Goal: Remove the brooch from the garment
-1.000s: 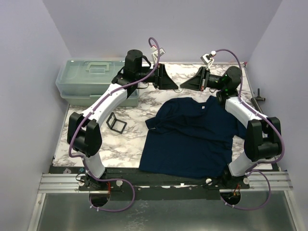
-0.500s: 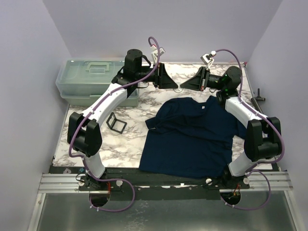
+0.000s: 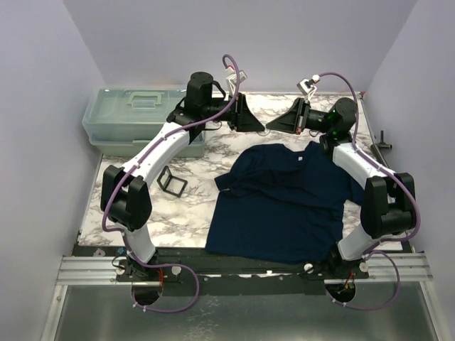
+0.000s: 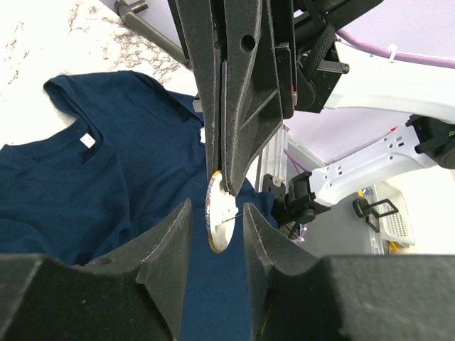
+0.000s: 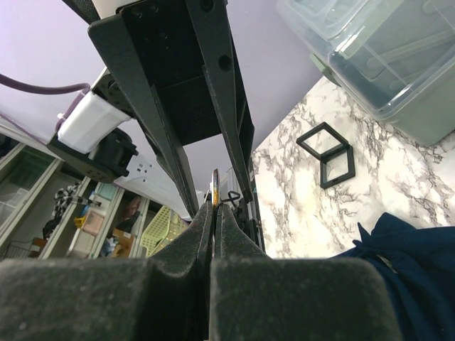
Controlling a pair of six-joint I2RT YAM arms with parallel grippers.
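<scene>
The dark navy garment lies flat on the marble table, its white tag at the collar. Both grippers meet in the air above the table's far side, beyond the collar. My right gripper is shut on the brooch, a thin disc seen edge-on between its fingers. In the left wrist view the brooch hangs from the right gripper's tips, with a thin pin sticking out. My left gripper is open, one finger on each side of the disc, not touching it. The garment lies below.
A clear plastic lidded box stands at the back left. A black square open frame lies on the marble left of the garment and also shows in the right wrist view.
My left gripper has moved a little to the right, closing the gap to the right gripper, so its open fingers now flank the brooch. The right arm has stayed still.
</scene>
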